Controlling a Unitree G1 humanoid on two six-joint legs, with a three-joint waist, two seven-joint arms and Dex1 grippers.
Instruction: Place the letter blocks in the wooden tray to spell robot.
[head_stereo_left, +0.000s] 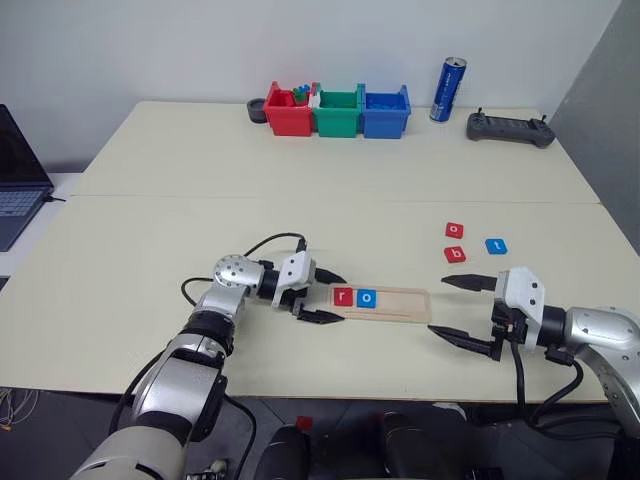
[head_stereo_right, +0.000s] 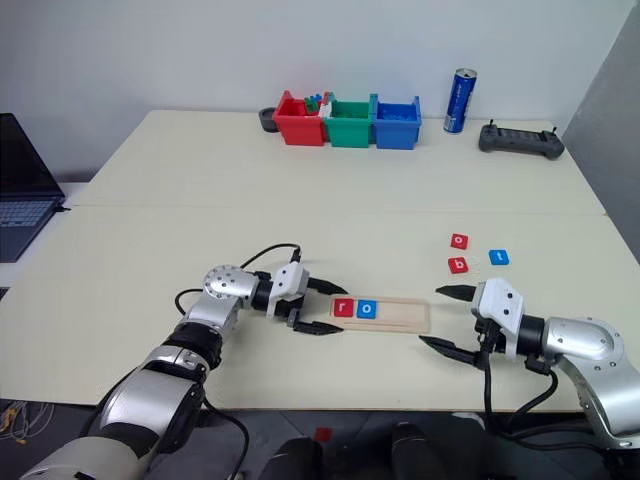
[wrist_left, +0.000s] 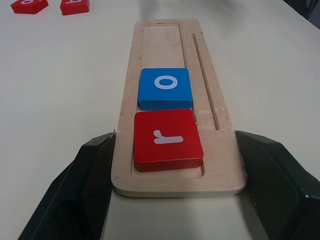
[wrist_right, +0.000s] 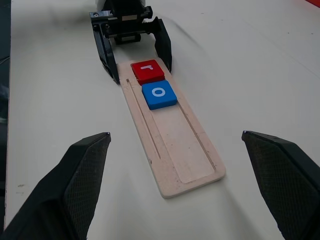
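Head cameras look down over the table (head_stereo_left: 300, 180); both wrist cameras face the wooden tray (wrist_left: 175, 100) from opposite ends.

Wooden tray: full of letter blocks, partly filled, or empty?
Partly filled. The wooden tray holds the red r block and blue o block; the rest is bare.

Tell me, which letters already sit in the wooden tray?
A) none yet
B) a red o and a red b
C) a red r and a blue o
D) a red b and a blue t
C: the red r and the blue o lie side by side at one end of the wooden tray, while the other three tiles lie on the table.
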